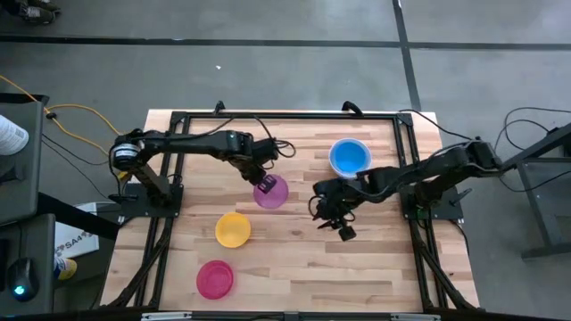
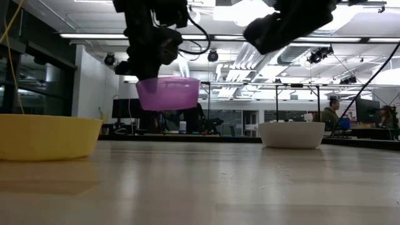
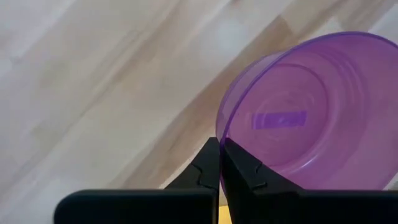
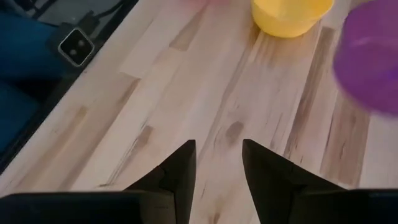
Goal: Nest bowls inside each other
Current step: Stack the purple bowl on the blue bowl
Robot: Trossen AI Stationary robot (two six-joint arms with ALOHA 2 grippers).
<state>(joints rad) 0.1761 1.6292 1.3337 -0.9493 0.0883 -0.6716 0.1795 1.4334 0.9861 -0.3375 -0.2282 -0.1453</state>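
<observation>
My left gripper (image 1: 261, 183) is shut on the purple bowl (image 1: 271, 193), which hangs above the table's middle (image 2: 167, 92). Near the left side the yellow bowl (image 1: 233, 229) and the red bowl (image 1: 215, 278) rest on their bases. At the far right the blue bowl (image 1: 349, 157) sits inside the white bowl (image 2: 292, 134). My right gripper (image 4: 217, 162) hovers open over bare wood to the right of the purple bowl, with nothing between its fingers. My left gripper pinches the purple bowl's rim (image 3: 219, 132) at one spot, one finger (image 3: 244, 167) inside the bowl and the other (image 3: 205, 167) outside its wall. The fingers come from above, pointing steeply down. The bowl hangs lifted clear of the table, mouth up and nearly level.
A black frame (image 1: 178, 117) runs around the wooden tabletop. Bare wood lies between the purple bowl and the white bowl, and along the near right part of the table.
</observation>
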